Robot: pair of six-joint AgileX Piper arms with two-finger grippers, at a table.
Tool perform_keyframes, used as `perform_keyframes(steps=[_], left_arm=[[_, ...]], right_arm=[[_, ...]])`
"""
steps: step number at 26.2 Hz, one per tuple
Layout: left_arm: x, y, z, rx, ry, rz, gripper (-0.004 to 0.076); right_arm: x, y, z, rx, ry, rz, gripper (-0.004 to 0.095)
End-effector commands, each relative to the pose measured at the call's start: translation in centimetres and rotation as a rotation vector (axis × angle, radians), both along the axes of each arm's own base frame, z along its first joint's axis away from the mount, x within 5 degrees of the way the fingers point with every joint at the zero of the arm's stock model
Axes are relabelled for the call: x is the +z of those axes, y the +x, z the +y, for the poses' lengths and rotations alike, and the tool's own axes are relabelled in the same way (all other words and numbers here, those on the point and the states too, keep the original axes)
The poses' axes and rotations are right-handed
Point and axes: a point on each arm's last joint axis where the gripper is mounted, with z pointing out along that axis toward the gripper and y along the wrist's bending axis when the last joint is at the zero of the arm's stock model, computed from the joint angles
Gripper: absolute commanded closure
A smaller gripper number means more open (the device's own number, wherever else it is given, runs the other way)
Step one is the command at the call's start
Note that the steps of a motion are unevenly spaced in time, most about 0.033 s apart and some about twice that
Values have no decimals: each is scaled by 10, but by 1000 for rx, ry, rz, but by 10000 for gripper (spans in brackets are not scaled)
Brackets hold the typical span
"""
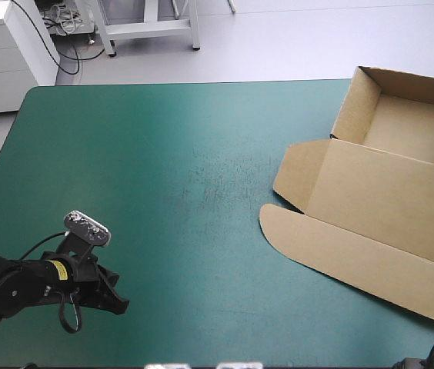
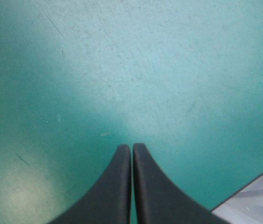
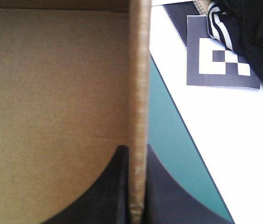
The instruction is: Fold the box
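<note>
The brown cardboard box (image 1: 386, 192) sat at the far right of the teal-green bench (image 1: 163, 192), half made: a tray with raised walls at the far end, the lid and its rounded flaps lying flat toward the near edge. And there was the grip: the right jaws were clamped on a raised wall (image 3: 139, 93) of the tray, the board's edge pinched between them. The tray floor lay to one side of it, a thin strip of cover and the bench's edge just beyond on the other. The left jaws, pressed together on nothing, hung over bare cover near the bench's near-left corner, well apart from the box. The step looked like setting that wall, and it called for care: swing the wall about its own crease rather than pull. Nothing braced the box and the edge was close, so a tug outward could slide the whole sheet off. Bringing the left jaws across to pin the flat lid would likely steady it.
</note>
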Motion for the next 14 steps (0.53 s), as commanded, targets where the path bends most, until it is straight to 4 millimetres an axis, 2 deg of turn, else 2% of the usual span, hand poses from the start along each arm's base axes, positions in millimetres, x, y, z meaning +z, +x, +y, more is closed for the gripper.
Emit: perform_keyframes(steps=[1, 2, 3, 6, 7, 10, 12, 14], left_arm=[[10, 1, -2, 10, -46, -47, 732], [10, 1, -2, 10, -45, -46, 732], [9, 1, -2, 9, -44, -43, 732], [9, 1, -2, 9, -43, -42, 732], [9, 1, -2, 9, -43, -42, 732], [9, 1, -2, 9, -43, -42, 732], [10, 1, -2, 10, -42, -48, 732], [10, 2, -2, 12, -42, -56, 732]], right_arm=[[27, -6, -6, -27, -35, -108, 881], [26, -6, -7, -27, -34, -107, 838], [23, -5, -7, -27, -28, -104, 711], [22, -4, -7, -25, -31, -103, 484], [22, -4, -7, -25, -31, -103, 362], [22, -3, -7, -26, -17, -113, 114], [25, -5, -5, -27, -3, -124, 12], [29, -7, -3, -24, -5, -125, -9]])
